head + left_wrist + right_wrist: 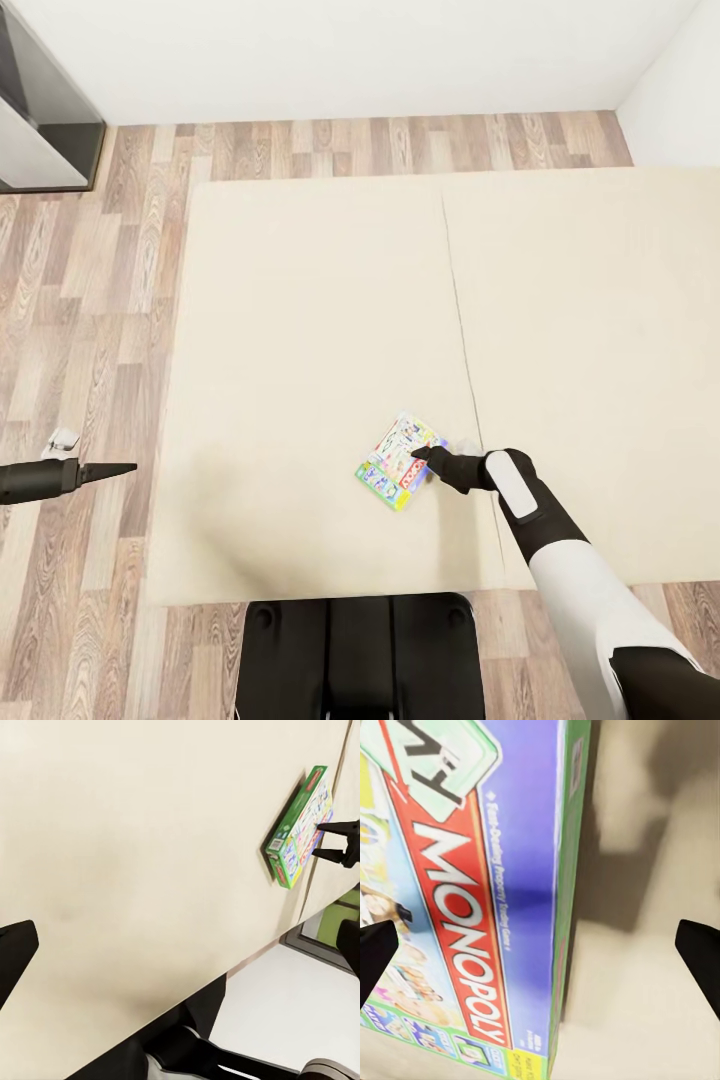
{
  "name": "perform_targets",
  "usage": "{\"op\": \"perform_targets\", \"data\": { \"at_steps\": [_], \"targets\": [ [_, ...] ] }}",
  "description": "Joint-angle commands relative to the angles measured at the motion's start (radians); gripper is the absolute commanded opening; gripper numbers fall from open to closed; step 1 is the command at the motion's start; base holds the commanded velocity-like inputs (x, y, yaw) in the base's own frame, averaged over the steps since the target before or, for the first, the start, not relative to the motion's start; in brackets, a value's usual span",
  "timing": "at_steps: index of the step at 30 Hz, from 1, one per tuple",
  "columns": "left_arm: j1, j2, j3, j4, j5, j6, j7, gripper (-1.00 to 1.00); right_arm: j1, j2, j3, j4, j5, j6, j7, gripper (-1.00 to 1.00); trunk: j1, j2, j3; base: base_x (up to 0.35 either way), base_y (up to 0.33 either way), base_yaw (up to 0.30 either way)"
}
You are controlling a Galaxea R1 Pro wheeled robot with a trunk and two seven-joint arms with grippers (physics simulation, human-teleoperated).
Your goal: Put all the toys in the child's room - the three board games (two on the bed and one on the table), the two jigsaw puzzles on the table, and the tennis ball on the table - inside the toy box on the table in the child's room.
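A green-edged, cartoon-covered Monopoly board game point(396, 463) lies flat on the beige mattress of the bed point(300, 300), near its front edge. My right gripper point(421, 459) is open at the box's right edge. In the right wrist view point(540, 952) one fingertip point(375, 956) hovers over the cover point(472, 892) and the other point(701, 952) over bare mattress. The left wrist view shows the same box point(300, 825) with the right gripper point(324, 841) open beside it. My left gripper point(125, 467) hangs open over the floor, left of the bed.
Wood-plank floor point(90, 300) runs along the bed's left and far sides. A dark cabinet point(40, 120) stands at the far left against the white wall. My dark base point(360, 650) is against the bed's front edge.
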Motion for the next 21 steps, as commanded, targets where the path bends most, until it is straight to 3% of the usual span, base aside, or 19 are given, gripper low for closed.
{"op": "perform_targets", "data": {
  "at_steps": [1,8,21],
  "targets": [
    [-0.002,-0.002,0.004,0.0,-0.011,0.01,-0.008,1.0,-0.001,0.004,0.003,0.022,-0.046,-0.065,0.012,1.0,0.002,-0.001,-0.001,0.0,0.0,0.0],
    [-0.002,-0.002,0.004,0.0,-0.011,0.01,-0.008,1.0,-0.001,0.003,0.031,0.024,-0.046,-0.066,0.01,1.0,0.002,-0.001,-0.001,0.0,0.0,0.0],
    [-0.002,-0.002,0.004,0.0,-0.013,0.012,-0.008,1.0,-0.001,0.004,0.035,0.024,-0.046,-0.068,0.01,1.0,0.002,-0.001,-0.001,0.0,0.025,0.0]
  ]
}}
